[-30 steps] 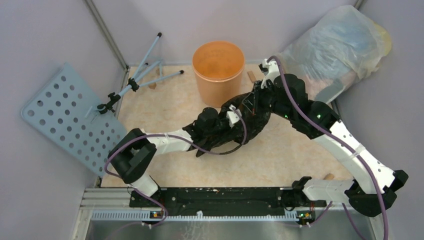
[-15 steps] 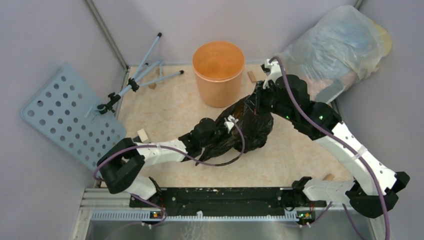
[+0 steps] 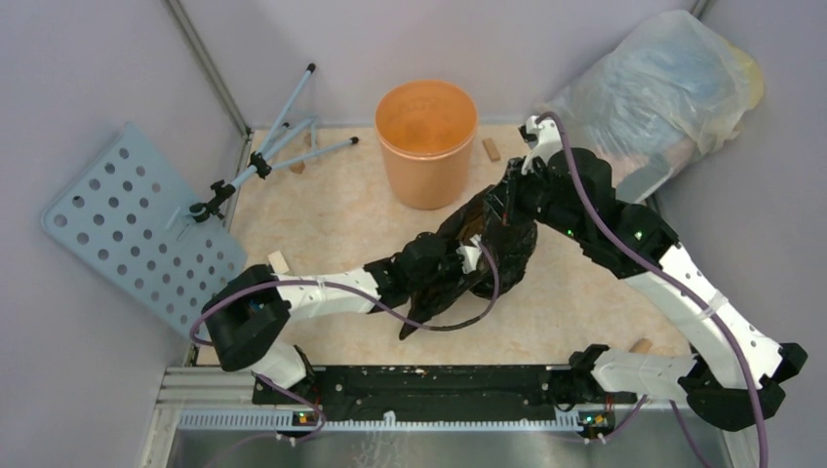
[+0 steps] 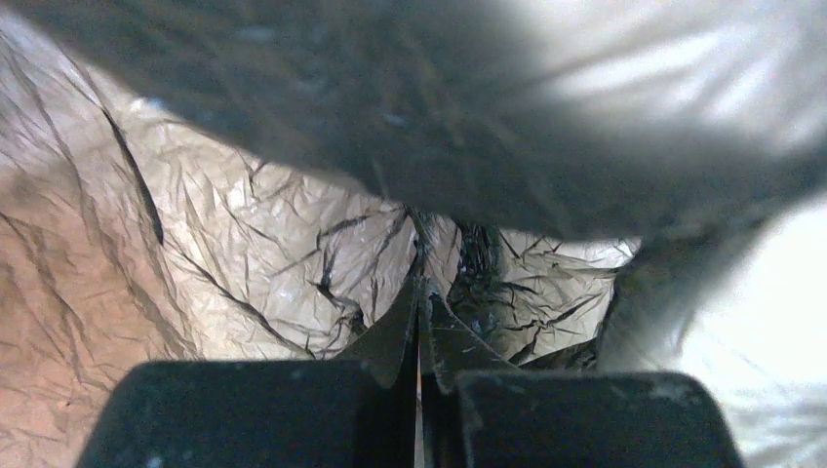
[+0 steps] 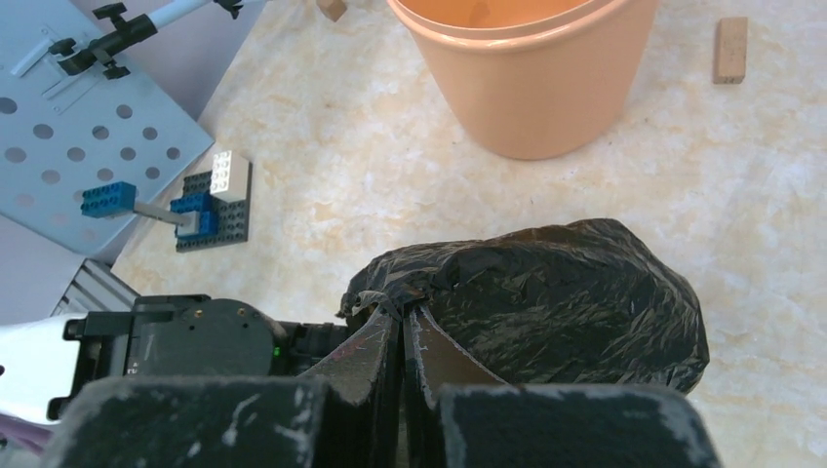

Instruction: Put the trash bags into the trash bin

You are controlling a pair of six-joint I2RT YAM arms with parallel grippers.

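The black trash bag [image 3: 488,244] hangs crumpled between my two arms, just right of and in front of the orange trash bin [image 3: 426,139]. My right gripper [image 5: 403,310] is shut on a fold at the bag's [image 5: 546,292] top edge. My left gripper [image 4: 422,292] sits inside the bag, jaws shut on the thin film [image 4: 244,244], which glows pale from the light behind it. In the top view the left gripper [image 3: 475,255] is buried in the bag. The bin [image 5: 522,68] stands open and looks empty.
A big translucent stuffed bag [image 3: 663,93] leans in the back right corner. A grey perforated plate [image 3: 127,229] and a tripod [image 3: 283,146] lie at the left. Small wooden blocks [image 3: 491,149] lie on the floor. Lego bricks [image 5: 200,205] sit by the plate.
Both arms have moved slightly with the bag. The left arm has stretched further out, and the bag has bunched up between the grippers.
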